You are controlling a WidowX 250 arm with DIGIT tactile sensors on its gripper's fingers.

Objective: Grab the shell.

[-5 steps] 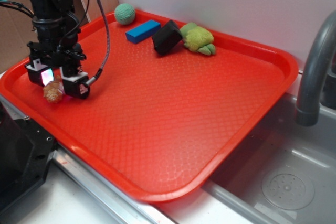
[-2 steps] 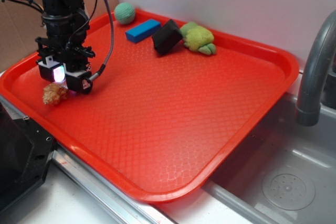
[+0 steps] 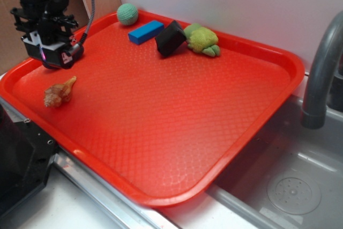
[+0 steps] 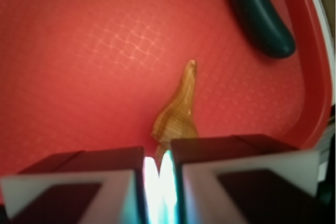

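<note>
The shell [image 3: 59, 92] is tan-orange and knobby. It lies on the red tray [image 3: 161, 132] near the front-left rim, with its pointed tip toward the back right. My gripper [image 3: 53, 60] hangs in the air behind and above it, apart from it. In the wrist view the shell [image 4: 178, 111] rests on the tray just beyond my gripper [image 4: 159, 182]. The two fingers stand almost together with only a thin lit slit between them. Nothing is held.
At the back of the tray sit a green ball [image 3: 127, 13], a blue block [image 3: 146, 31], a black block [image 3: 171, 38] and a green plush toy [image 3: 203, 39]. A grey faucet [image 3: 321, 73] and a sink [image 3: 284, 186] are at the right. A dark rounded shape [image 4: 260, 14] lies near the tray rim.
The gripper has lifted away from the shell and moved up and toward the back left. Its fingers have come together empty. The shell stays on the tray.
</note>
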